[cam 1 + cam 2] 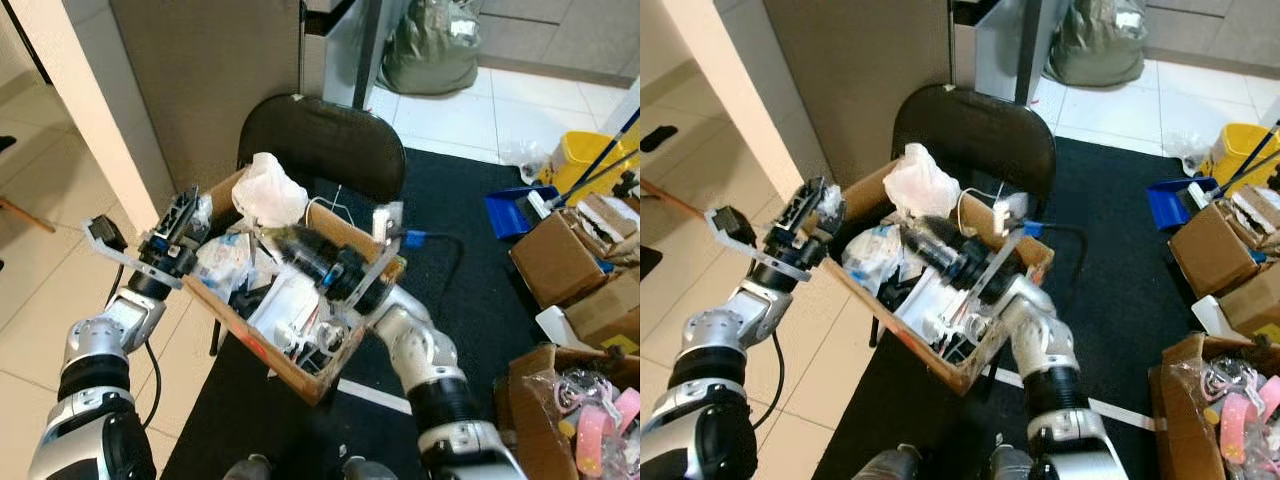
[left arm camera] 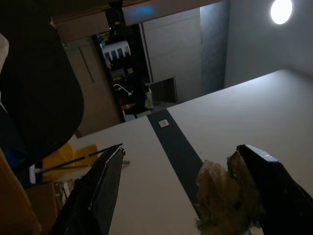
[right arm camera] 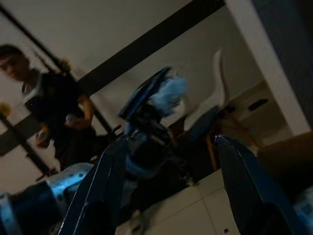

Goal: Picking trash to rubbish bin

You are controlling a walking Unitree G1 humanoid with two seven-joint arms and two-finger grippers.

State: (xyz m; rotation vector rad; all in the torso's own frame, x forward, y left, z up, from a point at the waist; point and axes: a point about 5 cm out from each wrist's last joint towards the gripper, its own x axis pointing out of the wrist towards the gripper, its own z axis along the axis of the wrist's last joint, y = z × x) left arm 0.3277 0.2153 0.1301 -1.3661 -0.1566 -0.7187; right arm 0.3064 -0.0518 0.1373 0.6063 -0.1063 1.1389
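An open cardboard box (image 1: 258, 344) heaped with trash rests on a black chair (image 1: 330, 135). A crumpled white plastic bag (image 1: 268, 190) tops the heap at the far side, with paper and plastic wrappers (image 1: 228, 255) below it. My left gripper (image 1: 188, 212) is at the box's left corner, tilted upward and open. A crumpled beige scrap (image 2: 219, 196) lies against one of its fingers (image 2: 274, 186). My right gripper (image 1: 274, 240) reaches across the heap from the right, just under the white bag, open with nothing between its fingers (image 3: 105, 181).
The chair stands on a black mat (image 1: 470, 300) against a grey partition. To the right are cardboard boxes (image 1: 560, 260), a blue dustpan (image 1: 510, 212) and a yellow bucket (image 1: 585, 160). A grey-green sack (image 1: 432, 50) lies at the back. A person (image 3: 54, 112) stands beyond.
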